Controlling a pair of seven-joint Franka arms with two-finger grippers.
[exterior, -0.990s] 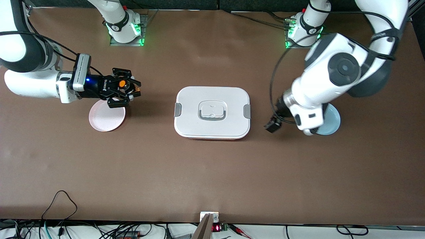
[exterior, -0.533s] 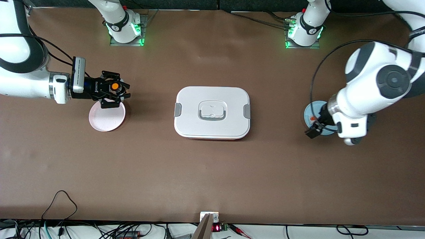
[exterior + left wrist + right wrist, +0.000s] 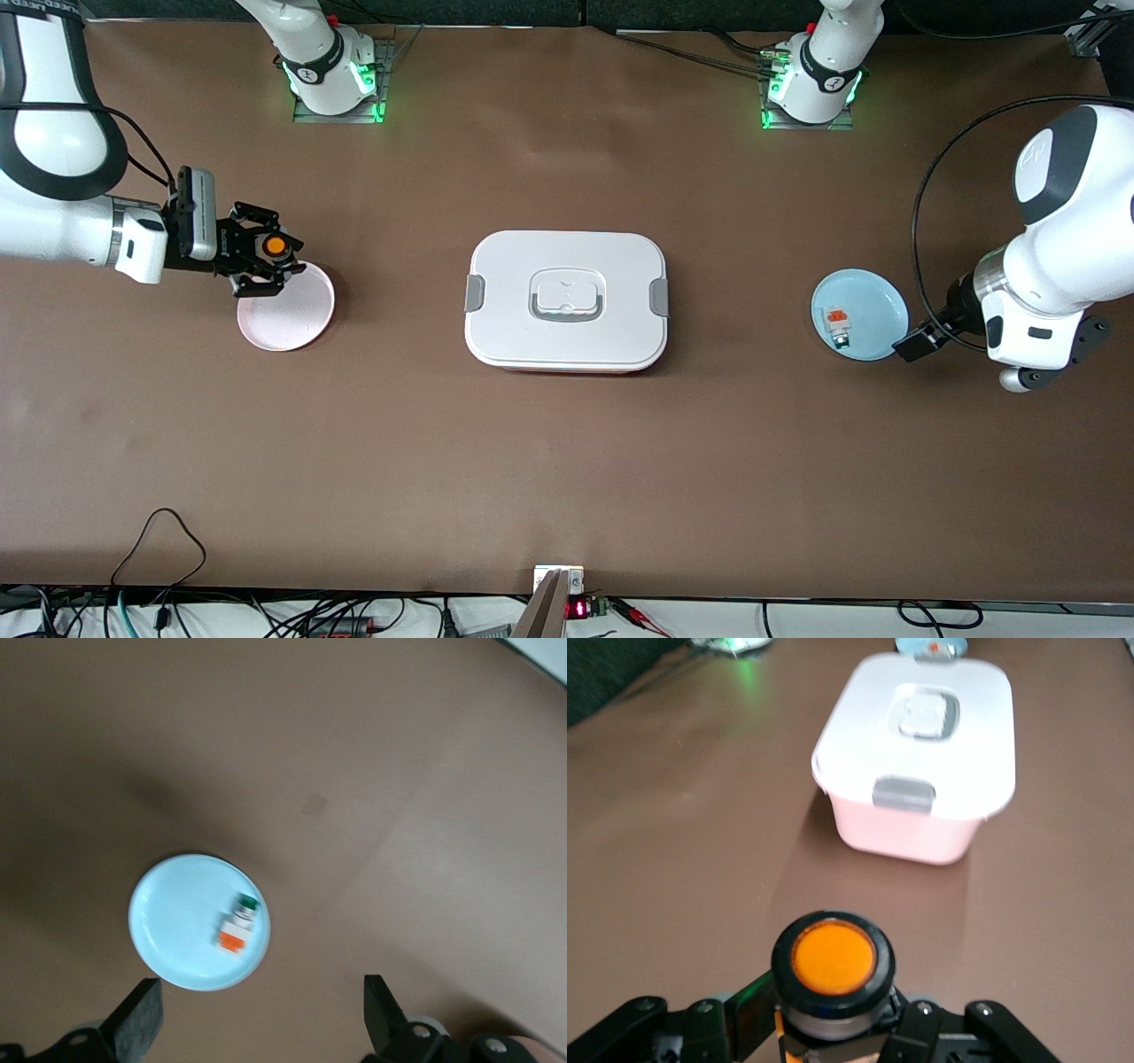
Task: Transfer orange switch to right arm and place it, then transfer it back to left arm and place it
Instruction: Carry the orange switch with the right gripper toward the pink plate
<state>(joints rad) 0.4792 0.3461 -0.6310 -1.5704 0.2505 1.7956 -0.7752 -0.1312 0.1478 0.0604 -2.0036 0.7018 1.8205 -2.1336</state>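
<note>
My right gripper (image 3: 268,258) is shut on the orange switch (image 3: 276,245), a black cylinder with an orange cap. It holds the switch over the edge of the pink plate (image 3: 288,310). In the right wrist view the switch (image 3: 833,961) sits between the fingers, cap toward the camera, and the white box (image 3: 921,753) stands farther off. The box (image 3: 567,301) is at the table's middle. My left gripper (image 3: 917,341) is open and empty beside the blue plate (image 3: 873,306). In the left wrist view its fingers (image 3: 137,1028) stand wide apart above bare table.
A small white block with an orange patch (image 3: 835,321) lies on the blue plate; it also shows in the left wrist view (image 3: 237,927) on that plate (image 3: 177,921). Cables lie along the table's edge nearest the front camera.
My right gripper has carried the switch away from the box to the pink plate's edge. My left arm has swung off the blue plate toward its own end of the table, uncovering the plate.
</note>
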